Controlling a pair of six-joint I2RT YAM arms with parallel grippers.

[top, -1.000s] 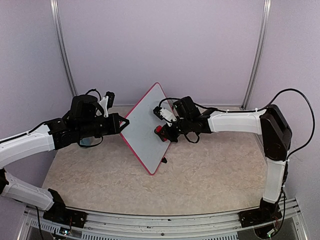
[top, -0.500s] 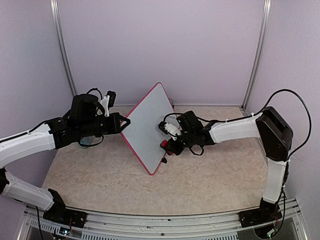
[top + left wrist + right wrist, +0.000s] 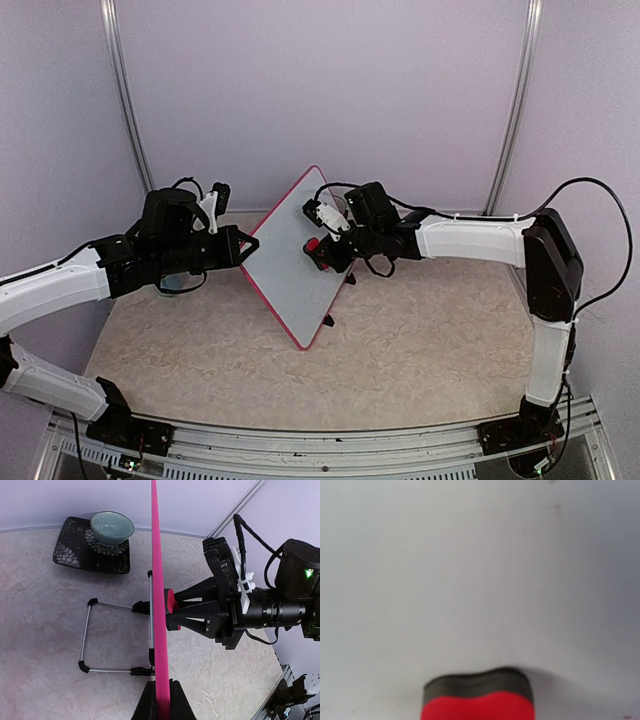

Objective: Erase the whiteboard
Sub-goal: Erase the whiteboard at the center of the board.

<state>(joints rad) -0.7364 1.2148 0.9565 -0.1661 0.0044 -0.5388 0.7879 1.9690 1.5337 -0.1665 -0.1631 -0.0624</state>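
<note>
Your right gripper [image 3: 322, 254] grips the eraser [image 3: 477, 705], pressed face-on against the whiteboard [image 3: 285, 275]; your left gripper [image 3: 248, 243] pinches its frame edge.

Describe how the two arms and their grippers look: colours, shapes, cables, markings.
Both arms have smooth white shells on the long links and black joint housings: left arm, right arm. Each gripper is black with tapering, triangular jaws: left gripper, right gripper. Thin black cables loop along the wrists and over the right elbow. A small green light glows on the right wrist housing.
</note>
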